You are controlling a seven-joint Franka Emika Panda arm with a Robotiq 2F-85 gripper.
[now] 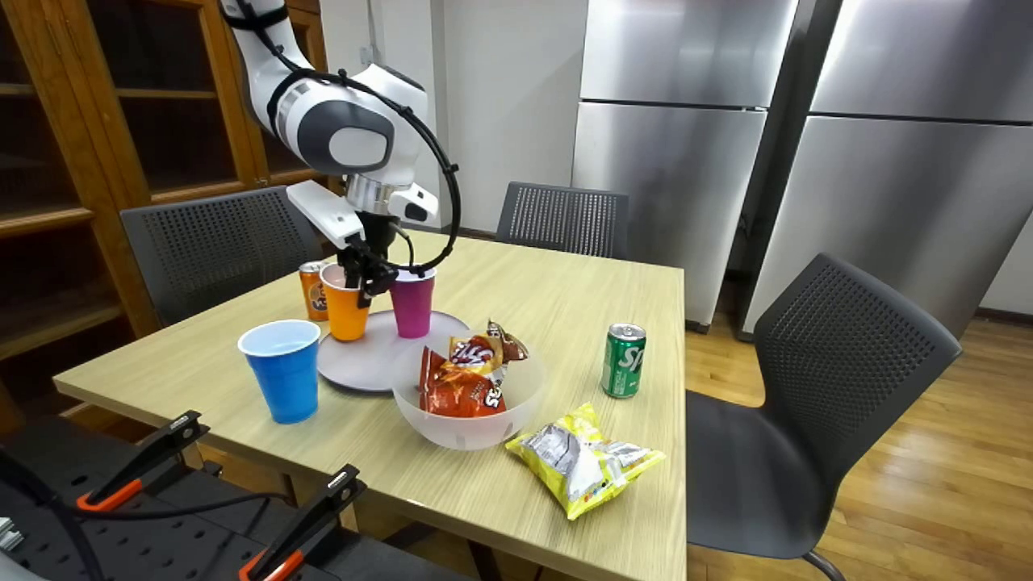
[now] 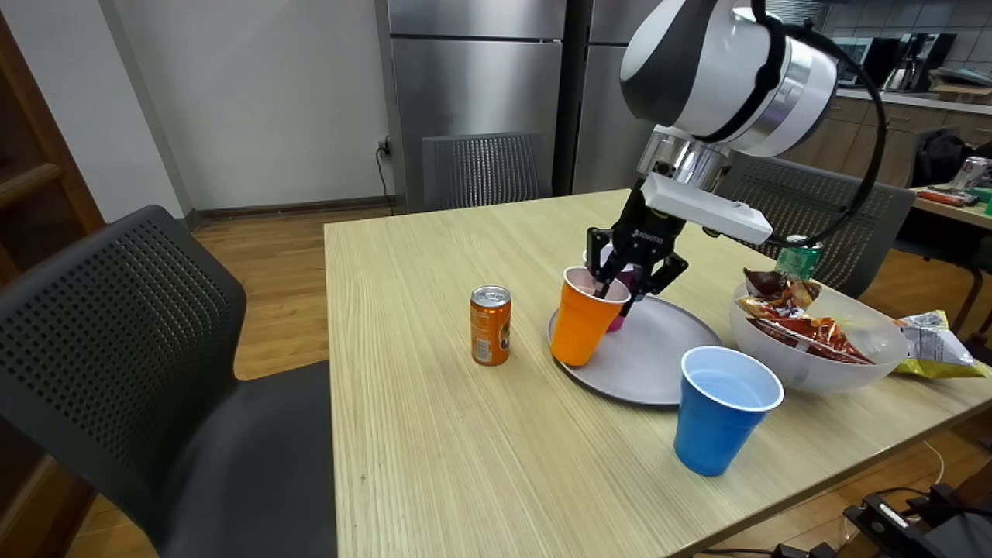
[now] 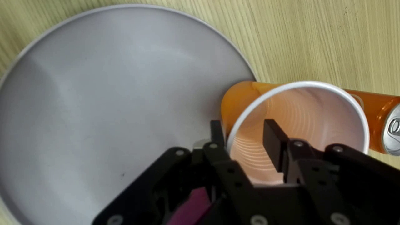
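Orange cup (image 2: 583, 324), rim btwn jaws of gripper (image 3: 243, 126), 1 finger (image 3: 274, 142) inside

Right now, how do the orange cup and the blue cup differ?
The orange cup stands at the edge of the gray plate; the blue cup stands on the table, off the plate. The open gripper straddles the orange cup's rim, one finger inside; the blue cup stands apart from it. Both have white rims and open tops.

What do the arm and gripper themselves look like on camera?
The arm is rounded and white, with dark grey covers, a silver metal wrist section, a black cable and black straps. The gripper is black and angular, with white ROBOTIQ lettering, blocky fingers and round grey screw heads.
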